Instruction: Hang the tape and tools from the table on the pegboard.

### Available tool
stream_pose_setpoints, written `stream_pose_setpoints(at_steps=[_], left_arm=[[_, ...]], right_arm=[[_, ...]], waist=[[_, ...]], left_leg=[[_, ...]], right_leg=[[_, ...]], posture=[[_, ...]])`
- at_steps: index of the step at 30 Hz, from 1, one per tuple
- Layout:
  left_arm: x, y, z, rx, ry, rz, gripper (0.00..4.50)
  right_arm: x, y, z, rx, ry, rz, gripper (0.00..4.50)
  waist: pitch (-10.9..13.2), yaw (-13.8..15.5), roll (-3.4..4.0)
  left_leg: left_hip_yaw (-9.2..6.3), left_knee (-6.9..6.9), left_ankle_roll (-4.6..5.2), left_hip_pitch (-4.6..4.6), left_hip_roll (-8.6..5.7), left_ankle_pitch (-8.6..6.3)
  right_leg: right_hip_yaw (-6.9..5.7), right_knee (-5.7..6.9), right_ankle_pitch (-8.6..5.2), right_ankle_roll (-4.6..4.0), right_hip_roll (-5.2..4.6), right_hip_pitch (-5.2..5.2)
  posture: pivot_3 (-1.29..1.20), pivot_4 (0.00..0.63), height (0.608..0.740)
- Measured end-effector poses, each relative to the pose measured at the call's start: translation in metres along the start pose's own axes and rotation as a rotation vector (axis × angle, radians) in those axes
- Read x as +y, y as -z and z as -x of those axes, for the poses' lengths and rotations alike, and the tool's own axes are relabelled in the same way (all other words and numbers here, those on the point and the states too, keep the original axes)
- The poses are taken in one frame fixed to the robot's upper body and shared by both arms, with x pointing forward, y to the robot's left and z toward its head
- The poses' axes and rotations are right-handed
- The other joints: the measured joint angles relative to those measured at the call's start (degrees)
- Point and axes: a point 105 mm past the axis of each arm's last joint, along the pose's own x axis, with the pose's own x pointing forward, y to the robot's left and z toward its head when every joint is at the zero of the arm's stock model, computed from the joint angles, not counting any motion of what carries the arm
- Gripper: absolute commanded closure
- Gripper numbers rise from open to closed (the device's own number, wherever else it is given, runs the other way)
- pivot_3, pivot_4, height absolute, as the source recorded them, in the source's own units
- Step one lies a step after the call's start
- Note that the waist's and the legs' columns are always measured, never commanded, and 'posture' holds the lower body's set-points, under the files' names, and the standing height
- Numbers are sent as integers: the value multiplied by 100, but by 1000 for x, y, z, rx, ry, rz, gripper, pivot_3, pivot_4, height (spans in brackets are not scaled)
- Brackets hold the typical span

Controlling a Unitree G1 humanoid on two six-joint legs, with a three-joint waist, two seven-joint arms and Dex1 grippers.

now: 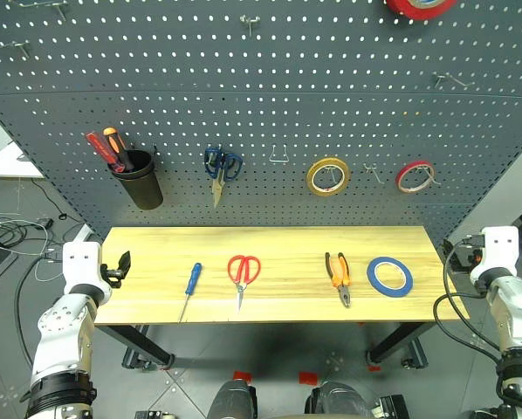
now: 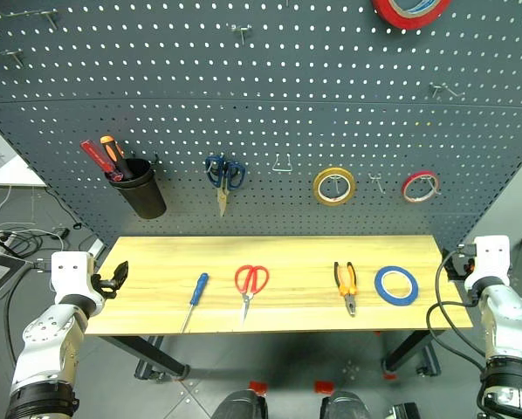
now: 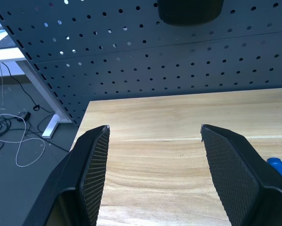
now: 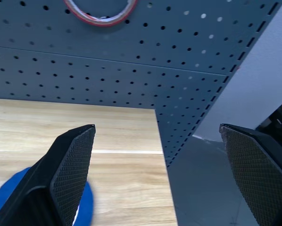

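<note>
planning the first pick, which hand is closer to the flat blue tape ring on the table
Right. The right hand sits just off the table end beside the flat blue tape ring; the left hand is off the opposite end.

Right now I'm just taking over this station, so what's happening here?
Nothing is being handled yet. The blue tape, pliers, red scissors and blue-handled screwdriver all lie in a row on the table, none yet on the pegboard. The left gripper and right gripper are both open and empty, at the table's two ends.
</note>
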Motion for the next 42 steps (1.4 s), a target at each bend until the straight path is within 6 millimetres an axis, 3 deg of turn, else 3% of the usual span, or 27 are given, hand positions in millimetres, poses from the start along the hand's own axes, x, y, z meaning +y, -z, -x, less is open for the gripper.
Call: stream_pose_setpoints(at_steps=[6,14,19,25,30,34,37,40,42], left_arm=[[1,0,0,3,-4,-13,1247],[14,2,3,19,-65,-74,1247],[16,9,9,38,-74,-86,1247],[8,4,10,40,-71,-146,1247],[-25,-20,8,-24,77,-198,1247],[-102,-50,16,-105,455,-258,1247],[-139,-78,25,-185,645,-255,1247],[-179,-111,34,-281,858,-344,1247],[-203,-122,43,-324,981,-402,1247]], right_arm=[[-2,-1,-1,-6,4,4,0],[10,0,0,-7,-64,10,0],[29,4,8,16,-143,27,0],[61,18,23,167,-280,140,0],[86,-5,32,130,-406,204,0],[108,-5,35,176,-547,245,0],[118,-4,33,201,-611,274,0],[119,-11,17,230,-636,318,0],[122,-15,8,242,-650,346,0]], waist=[[0,0,0],[1,-1,1],[62,1,-4],[370,7,-9],[761,6,-35],[1063,18,-63],[1218,4,-61],[1421,-7,-56],[1477,-19,-62]], left_leg=[[3,0,0,1,0,0],[4,0,0,2,2,0],[5,-1,1,2,5,-1],[13,1,1,1,14,-1],[38,-6,1,-19,17,-1],[66,-10,12,-36,17,-7],[79,-2,15,-49,17,-9],[92,0,15,-61,16,-9],[102,-1,15,-80,16,-9]], right_leg=[[3,1,0,0,0,0],[4,1,0,0,0,-1],[6,1,0,0,-1,0],[8,5,2,2,-2,-5],[32,5,2,3,-2,-38],[55,0,3,4,-2,-61],[66,4,4,5,-2,-74],[76,5,9,13,-2,-96],[85,7,10,14,-1,-121]], posture=[[52,32,740],[53,51,740],[44,113,740],[25,208,740],[6,305,740],[-1,345,740],[-1,386,740],[-5,403,740],[-6,407,740]])
